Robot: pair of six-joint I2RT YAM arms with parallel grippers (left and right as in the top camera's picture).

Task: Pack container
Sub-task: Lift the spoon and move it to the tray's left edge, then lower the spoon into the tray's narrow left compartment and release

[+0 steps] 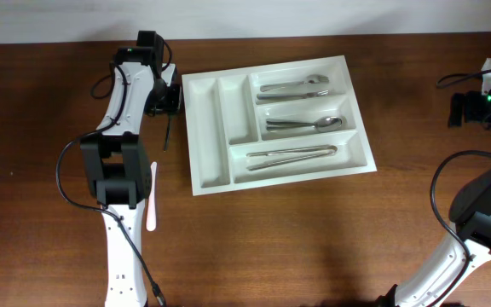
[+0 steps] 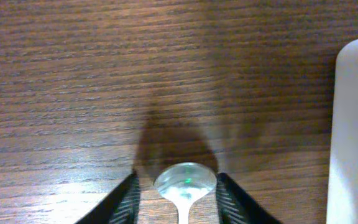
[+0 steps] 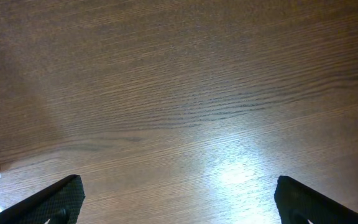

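Cutlery packing on a brown wooden table [image 1: 314, 239], 3 views.
Overhead: large white rectangular plastic cutlery tray [image 1: 205, 128] at table centre, metal cutlery [image 1: 301, 124] in 3 long compartments; left end effector [image 1: 167, 101] just beside its corner. Left wrist: fingers [image 2: 126, 199] flank a shiny metal spoon bowl [image 2: 185, 180]; pinch cannot be told. Right wrist: right end effector [image 3: 179, 190] spread wide above the table.

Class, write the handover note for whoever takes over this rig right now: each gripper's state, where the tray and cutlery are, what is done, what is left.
Left gripper: fingers flank the metal spoon, just left of the tray; grip unconfirmed.
Right gripper: open, empty, over bare table.
Done: metal cutlery lies in all three long compartments.
Left: pack this spoon and the white utensil beside the left arm. Both upright compartments look empty.
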